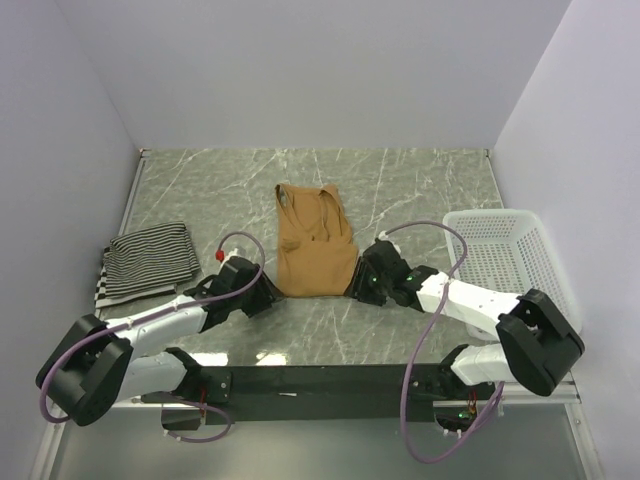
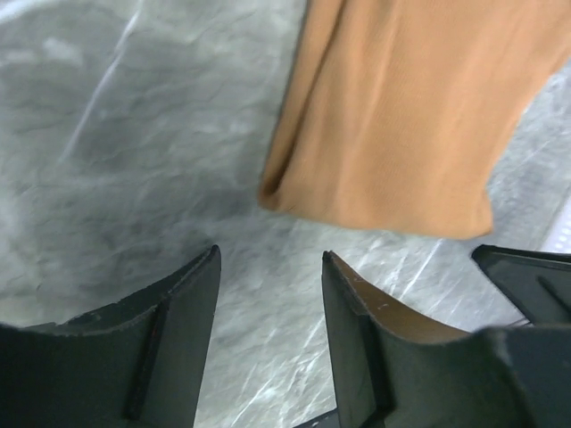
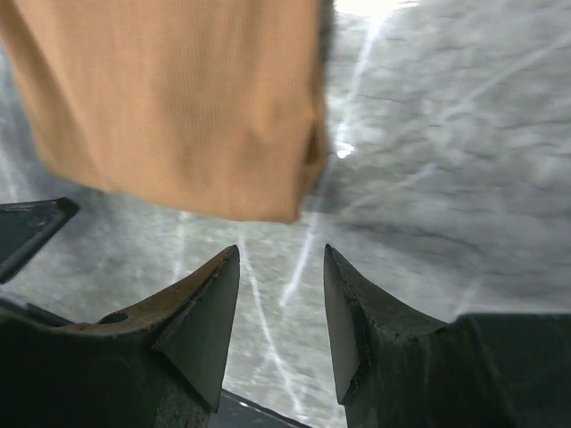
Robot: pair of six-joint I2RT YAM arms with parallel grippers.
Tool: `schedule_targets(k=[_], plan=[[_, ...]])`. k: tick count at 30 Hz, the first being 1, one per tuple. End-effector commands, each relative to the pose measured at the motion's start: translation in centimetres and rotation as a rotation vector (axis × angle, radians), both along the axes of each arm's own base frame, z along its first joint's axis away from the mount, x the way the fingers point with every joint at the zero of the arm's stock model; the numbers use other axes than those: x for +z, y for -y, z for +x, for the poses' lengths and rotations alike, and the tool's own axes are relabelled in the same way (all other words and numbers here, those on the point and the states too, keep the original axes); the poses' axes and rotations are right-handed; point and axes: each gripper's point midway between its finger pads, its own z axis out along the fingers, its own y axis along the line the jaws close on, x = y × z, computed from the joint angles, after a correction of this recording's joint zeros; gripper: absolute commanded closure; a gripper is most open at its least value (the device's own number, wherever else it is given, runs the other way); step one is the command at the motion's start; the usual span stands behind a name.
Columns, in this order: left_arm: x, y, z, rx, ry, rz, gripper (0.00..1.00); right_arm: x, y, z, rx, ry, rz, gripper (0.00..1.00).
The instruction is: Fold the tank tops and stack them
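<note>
One grey marbled table (image 1: 420,190) carries it all: the plain tan-brown soft tank top (image 1: 315,245) lies flat at its middle, straps away from me, and the folded pile of black-and-white striped tank tops (image 1: 150,262) sits well apart at the left edge. The tan cloth looks light, limp and quick to slide, so I judge its two near hem corners the place to pinch, layers together. My left gripper (image 2: 270,259) and right gripper (image 3: 281,254) hang just beside those corners, jaws apart and empty.
</note>
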Motion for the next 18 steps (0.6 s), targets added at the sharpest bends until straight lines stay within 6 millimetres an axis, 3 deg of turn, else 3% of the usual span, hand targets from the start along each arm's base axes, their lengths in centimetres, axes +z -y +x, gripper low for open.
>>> schedule_targets(k=[1, 7, 18], plan=[[1.3, 1.1, 1.2, 0.005, 0.065, -0.070, 0.45, 0.8, -1.5, 1.1, -0.035, 0.042, 0.077, 0.50], [1.0, 1.2, 1.6, 0.016, 0.092, -0.094, 0.44, -0.2, -1.1, 1.5, -0.098, 0.047, 0.085, 0.50], [-1.7, 0.8, 1.6, 0.033, 0.023, -0.039, 0.57, -2.6, -0.2, 1.8, -0.156, 0.030, 0.038, 0.54]])
